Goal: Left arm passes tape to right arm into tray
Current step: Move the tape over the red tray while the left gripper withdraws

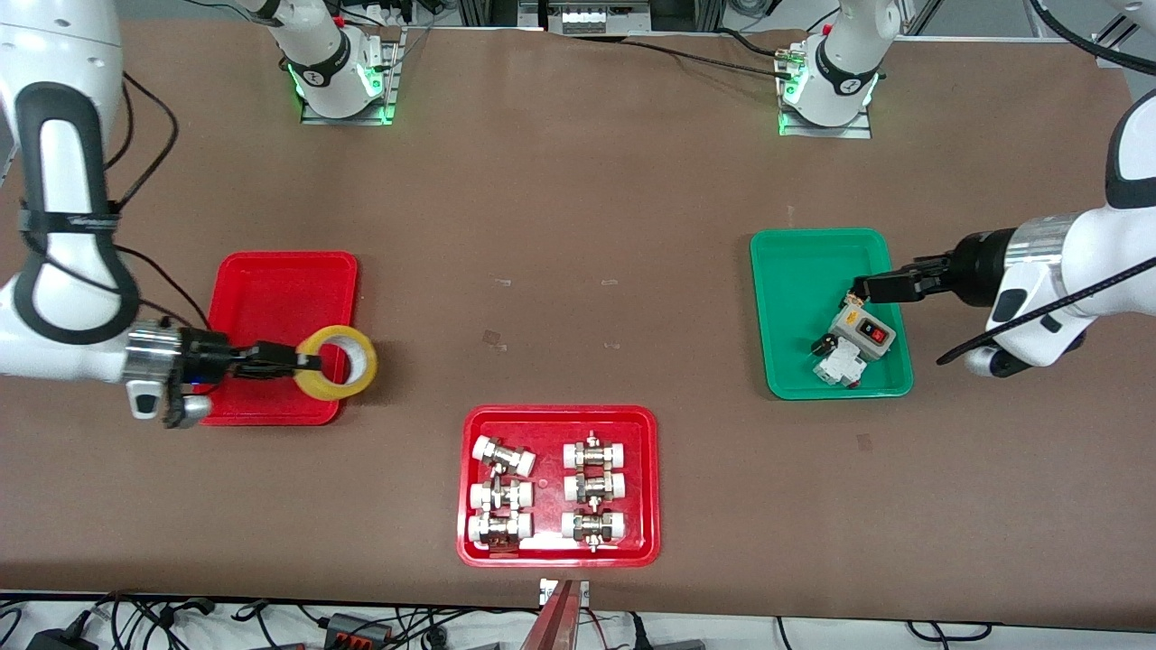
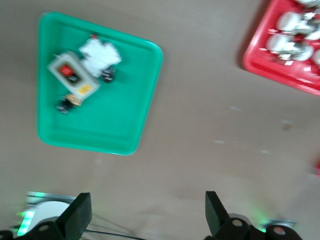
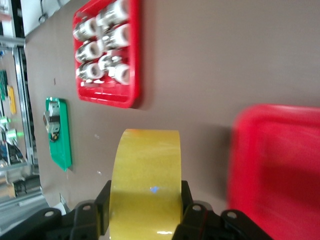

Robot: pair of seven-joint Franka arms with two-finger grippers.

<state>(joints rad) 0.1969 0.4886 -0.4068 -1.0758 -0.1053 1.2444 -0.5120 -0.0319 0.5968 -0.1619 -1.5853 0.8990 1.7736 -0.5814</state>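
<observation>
My right gripper is shut on the yellow tape roll and holds it over the plain red tray's edge that faces the table's middle, partly over bare table. In the right wrist view the tape sits between the black fingers, with the red tray beside it. My left gripper is open and empty over the green tray. In the left wrist view its gripper has its fingers wide apart with nothing between them.
The green tray holds a grey switch box and small parts. A red tray of white-capped metal fittings lies nearest the front camera, mid-table; it also shows in the right wrist view. Brown table lies between the trays.
</observation>
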